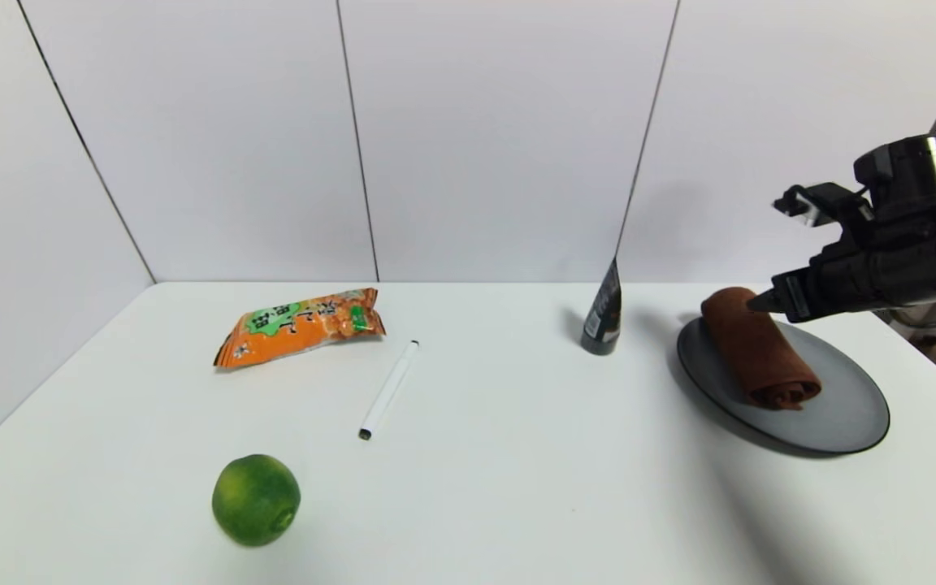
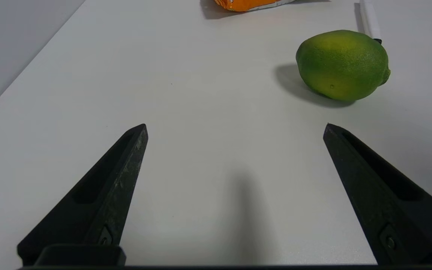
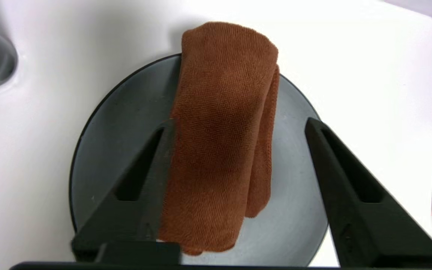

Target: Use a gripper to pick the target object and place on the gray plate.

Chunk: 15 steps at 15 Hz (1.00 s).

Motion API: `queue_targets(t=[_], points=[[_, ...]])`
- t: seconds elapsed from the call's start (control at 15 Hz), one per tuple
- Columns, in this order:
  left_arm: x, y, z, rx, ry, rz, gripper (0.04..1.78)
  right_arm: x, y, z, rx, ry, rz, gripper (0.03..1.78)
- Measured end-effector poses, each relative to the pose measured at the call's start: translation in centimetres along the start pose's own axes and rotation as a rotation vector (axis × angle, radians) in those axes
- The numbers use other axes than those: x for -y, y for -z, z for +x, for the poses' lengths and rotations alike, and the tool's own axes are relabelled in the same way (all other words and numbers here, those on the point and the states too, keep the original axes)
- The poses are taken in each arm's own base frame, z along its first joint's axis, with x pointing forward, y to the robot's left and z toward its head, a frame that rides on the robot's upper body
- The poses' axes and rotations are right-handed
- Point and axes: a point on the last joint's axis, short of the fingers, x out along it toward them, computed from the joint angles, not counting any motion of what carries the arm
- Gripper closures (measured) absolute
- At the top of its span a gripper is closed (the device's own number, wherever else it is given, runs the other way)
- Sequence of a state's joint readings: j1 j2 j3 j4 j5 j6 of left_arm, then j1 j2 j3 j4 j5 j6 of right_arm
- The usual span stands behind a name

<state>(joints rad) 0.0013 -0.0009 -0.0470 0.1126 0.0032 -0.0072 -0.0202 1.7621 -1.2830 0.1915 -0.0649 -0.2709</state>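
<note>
The dark brown rolled towel (image 1: pixel 760 349) lies on the gray plate (image 1: pixel 842 406) at the right of the table, its far end overhanging the plate's far rim. My right gripper (image 1: pixel 760 302) hovers just above the towel's far end. In the right wrist view the gripper (image 3: pixel 239 122) is open, its jaws straddling the towel (image 3: pixel 219 112) over the plate (image 3: pixel 118 123); one finger is beside the towel's edge, the other well clear. My left gripper (image 2: pixel 234 126) is open and empty over bare table; it is out of the head view.
An orange snack bag (image 1: pixel 299 325), a white marker (image 1: pixel 388 390) and a green fruit (image 1: pixel 256 499) lie at left. A dark tapered bottle (image 1: pixel 603 313) stands just left of the plate. The table's right edge runs close to the right of the plate.
</note>
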Motion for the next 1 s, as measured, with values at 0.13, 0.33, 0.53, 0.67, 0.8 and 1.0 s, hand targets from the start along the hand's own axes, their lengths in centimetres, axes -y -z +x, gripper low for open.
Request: queue_targets(t=[0.13,0.33,0.53,0.67,0.8,1.0], points=[[0.0,0.0,0.0,0.0,0.0,0.0,0.13,0.2,-0.2,-1.8,0.038,0.011,0.009,0.45],[0.0,0.0,0.0,0.0,0.0,0.0,0.13,0.4,-0.4,-6.2,0.138,0.024,0.049,0.34],[0.0,0.0,0.0,-0.001,0.0,0.0,0.13,-0.1,0.4,-12.3,0.265,0.01,0.117,0.26],[0.0,0.0,0.0,-0.001,0.0,0.0,0.13,-0.6,2.6,-16.1,0.333,-0.014,0.131,0.23],[0.0,0.0,0.0,-0.001,0.0,0.0,0.13,-1.4,6.4,-18.9,0.368,-0.055,0.13,0.2],[0.0,0.0,0.0,0.0,0.0,0.0,0.13,-3.0,13.6,-21.2,0.386,-0.092,0.132,0.17]])
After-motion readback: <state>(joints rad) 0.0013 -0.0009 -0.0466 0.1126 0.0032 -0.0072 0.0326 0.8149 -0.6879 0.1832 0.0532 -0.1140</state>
